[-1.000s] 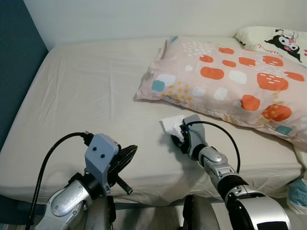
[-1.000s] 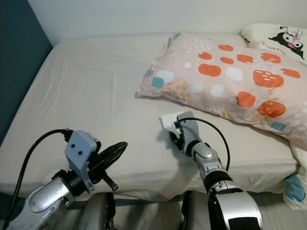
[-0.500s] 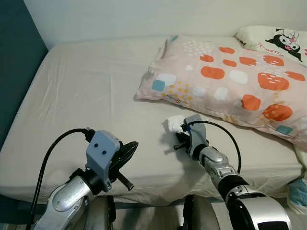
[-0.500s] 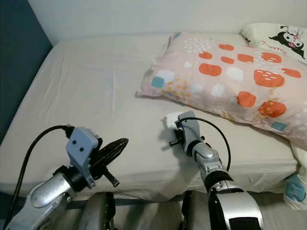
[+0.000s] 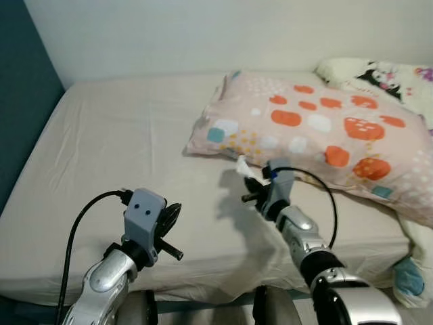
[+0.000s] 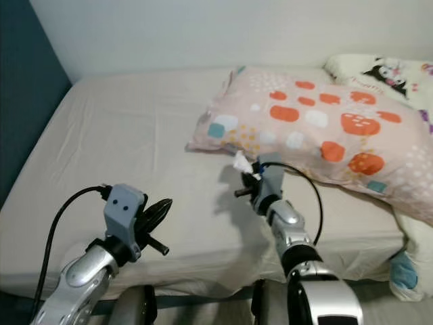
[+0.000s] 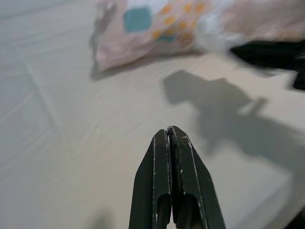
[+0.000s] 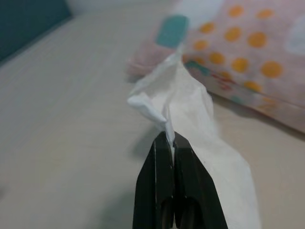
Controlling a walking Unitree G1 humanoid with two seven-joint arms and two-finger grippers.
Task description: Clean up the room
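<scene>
**Right gripper pinching tissue above the bed**

Right gripper (image 8: pixel 169 138): two black fingers pressed together on a crumpled white paper tissue (image 8: pixel 183 102), which sticks up past the fingertips and trails down one side. In the eye views the tissue (image 5: pixel 242 166) is held off the beige bed sheet (image 5: pixel 122 149), just in front of the near edge of the pink pillow with orange, white and teal patches (image 5: pixel 318 132). A shadow of the arm lies on the sheet beside it.

Left gripper (image 7: pixel 170 136): fingers closed against each other, nothing between them, hovering over the sheet near the bed's front edge, well apart from the tissue.

A white pillow with a black cartoon print (image 5: pixel 379 74) lies behind the pink one, by the white wall (image 5: pixel 203 27).
</scene>
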